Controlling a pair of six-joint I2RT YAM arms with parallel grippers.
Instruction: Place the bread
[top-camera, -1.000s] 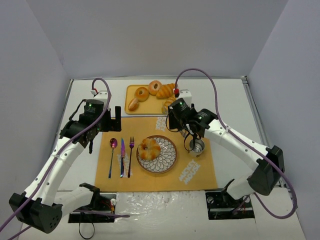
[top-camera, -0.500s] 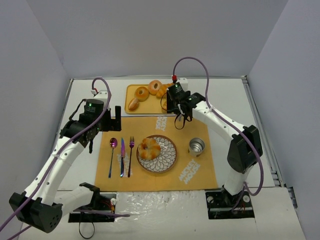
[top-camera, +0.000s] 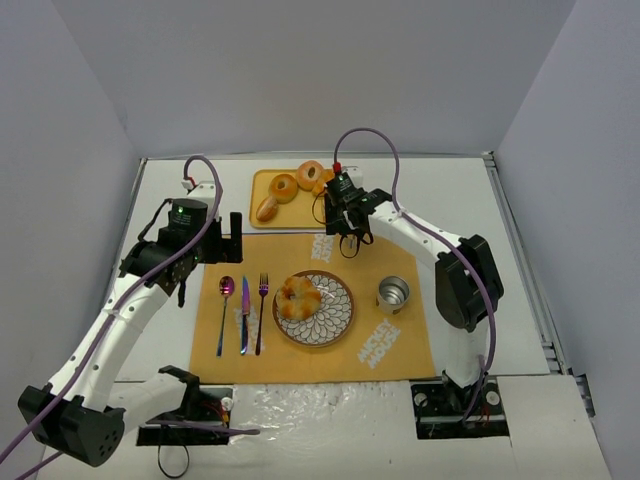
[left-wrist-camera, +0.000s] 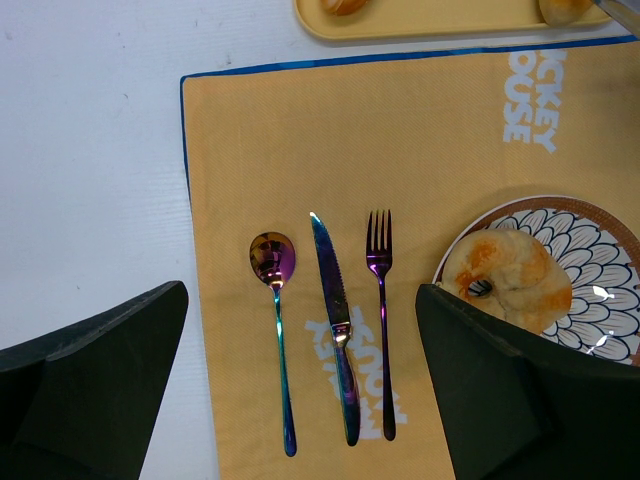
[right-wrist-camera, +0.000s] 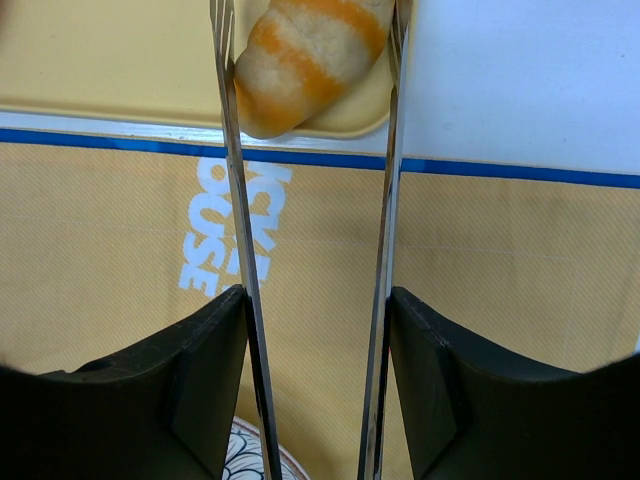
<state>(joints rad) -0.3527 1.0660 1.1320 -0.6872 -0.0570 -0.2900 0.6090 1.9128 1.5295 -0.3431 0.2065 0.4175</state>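
Observation:
A striped orange-and-cream roll (right-wrist-camera: 305, 55) lies at the near right corner of the yellow tray (top-camera: 262, 180). My right gripper (right-wrist-camera: 316, 300) is shut on metal tongs (right-wrist-camera: 232, 150), whose two arms reach forward on either side of that roll, tips spread. In the top view the right gripper (top-camera: 340, 215) hangs over the tray's near right corner. One bread (top-camera: 298, 297) lies on the patterned plate (top-camera: 340, 318); it also shows in the left wrist view (left-wrist-camera: 508, 278). My left gripper (left-wrist-camera: 300, 340) is open and empty above the cutlery, at the placemat's left side (top-camera: 222, 240).
The tray also holds a bagel (top-camera: 284, 187), a doughnut (top-camera: 310, 174) and a roll (top-camera: 266, 208). A spoon (left-wrist-camera: 275, 300), knife (left-wrist-camera: 335, 320) and fork (left-wrist-camera: 380, 310) lie left of the plate on the orange placemat (top-camera: 400, 345). A metal cup (top-camera: 392, 294) stands right of the plate.
My right arm has swung from above the metal cup back and left to the tray, carrying the tongs to the striped roll. The left arm has not moved.

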